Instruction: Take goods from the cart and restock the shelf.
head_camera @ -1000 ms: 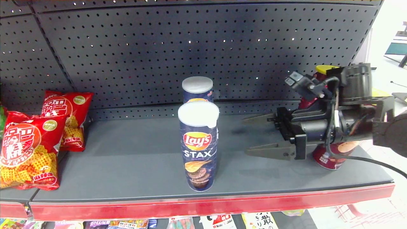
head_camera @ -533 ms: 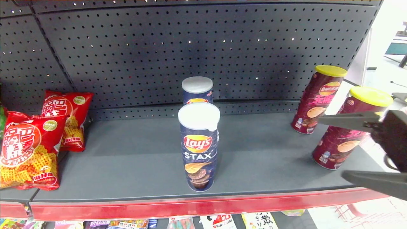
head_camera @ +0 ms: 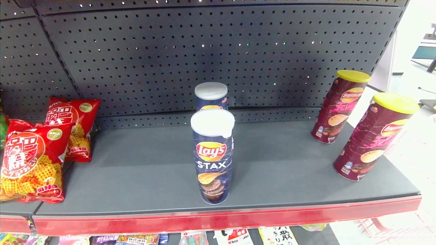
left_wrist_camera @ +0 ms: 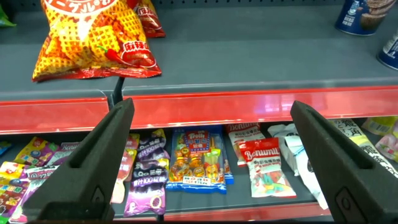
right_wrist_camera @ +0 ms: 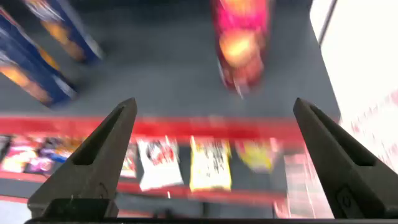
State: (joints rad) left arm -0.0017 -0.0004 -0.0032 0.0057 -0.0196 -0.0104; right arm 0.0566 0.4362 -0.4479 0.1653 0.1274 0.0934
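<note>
Shelf (head_camera: 289, 170) is carrying a red can (head_camera: 374, 136) near its right front corner. Left gripper (left_wrist_camera: 211, 104) and right gripper (right_wrist_camera: 214, 102) fingers are spread, empty. A bump could be tipping it off.

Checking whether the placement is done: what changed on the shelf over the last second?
The right gripper, open, drew back off the shelf toward the robot's right, away from the front red can. That can, the rear red can, the blue cans and the snack bags stayed put.

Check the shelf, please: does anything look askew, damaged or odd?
On the front blue can, the white lid looks ragged at one edge, perhaps a lifted seal. The two maroon cans seem to lean, possibly only the camera's angle.
</note>
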